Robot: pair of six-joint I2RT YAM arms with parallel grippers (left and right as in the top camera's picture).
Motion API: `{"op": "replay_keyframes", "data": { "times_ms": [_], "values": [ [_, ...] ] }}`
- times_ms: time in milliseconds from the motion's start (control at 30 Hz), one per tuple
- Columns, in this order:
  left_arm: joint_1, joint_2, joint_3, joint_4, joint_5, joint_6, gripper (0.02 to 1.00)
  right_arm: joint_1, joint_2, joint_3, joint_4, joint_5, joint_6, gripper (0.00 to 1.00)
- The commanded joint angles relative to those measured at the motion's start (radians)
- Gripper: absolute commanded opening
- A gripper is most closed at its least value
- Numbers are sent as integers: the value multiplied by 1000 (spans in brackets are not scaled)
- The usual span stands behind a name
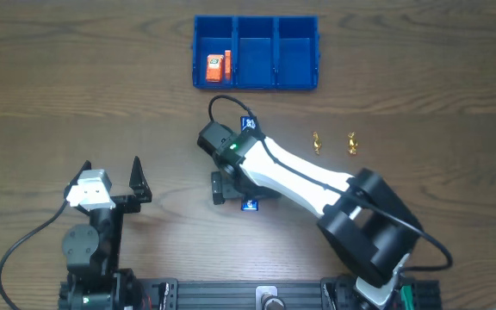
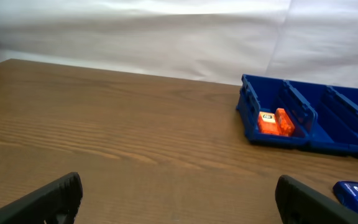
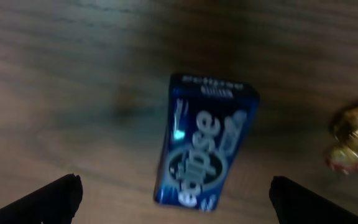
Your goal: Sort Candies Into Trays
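Presently, a blue candy packet [image 3: 207, 149] is seen flat on the counter [image 1: 76, 77] beneath the right end effector [image 3: 174, 190], whose fingers are held apart. Gold-wrapped candies [image 1: 316, 142] are seen at its 2 o'clock. Orange candies [image 1: 217, 67] are kept in the blue tray's [image 1: 235, 52] 9 o'clock compartment, at 12 o'clock. The left end effector [image 1: 112, 176], at 8 o'clock, is spread open.

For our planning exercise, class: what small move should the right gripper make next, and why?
Probably lower straight down: the right gripper is open, and the blue candy pack lies flat on the wooden table beneath it, ungrasped.
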Motion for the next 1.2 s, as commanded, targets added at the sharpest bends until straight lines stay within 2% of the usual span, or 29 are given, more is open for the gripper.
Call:
{"op": "replay_keyframes", "data": {
  "times_ms": [33,167,233,533,667,700,833,900,933,1000,1133,1200],
  "values": [
    [4,-6,-15,-41,16,14,998,-12,53,-5,19,23,30,1000],
    [4,-6,-15,-41,16,14,998,-28,59,-5,24,23,37,991],
    [4,-6,-15,-41,16,14,998,-38,59,-5,24,22,45,941],
    [4,-6,-15,-41,16,14,998,-45,96,-6,23,24,50,844],
    [4,-6,-15,-41,16,14,998,-43,102,-6,30,25,53,687],
    [4,-6,-15,-41,16,14,996,-43,102,-6,30,25,57,575],
    [4,-6,-15,-41,16,14,998,-33,101,-6,32,26,72,360],
    [4,-6,-15,-41,16,14,996,-29,98,-6,35,26,72,338],
    [4,-6,-15,-41,16,14,998,-29,93,-5,35,26,72,290],
    [4,-6,-15,-41,16,14,998,-28,74,-2,35,35,71,277],
    [4,-6,-15,-41,16,14,998,-29,-30,99,-74,163,65,275],
    [4,-6,-15,-41,16,14,998,-58,-59,272,-203,237,10,275]
  ]
}}
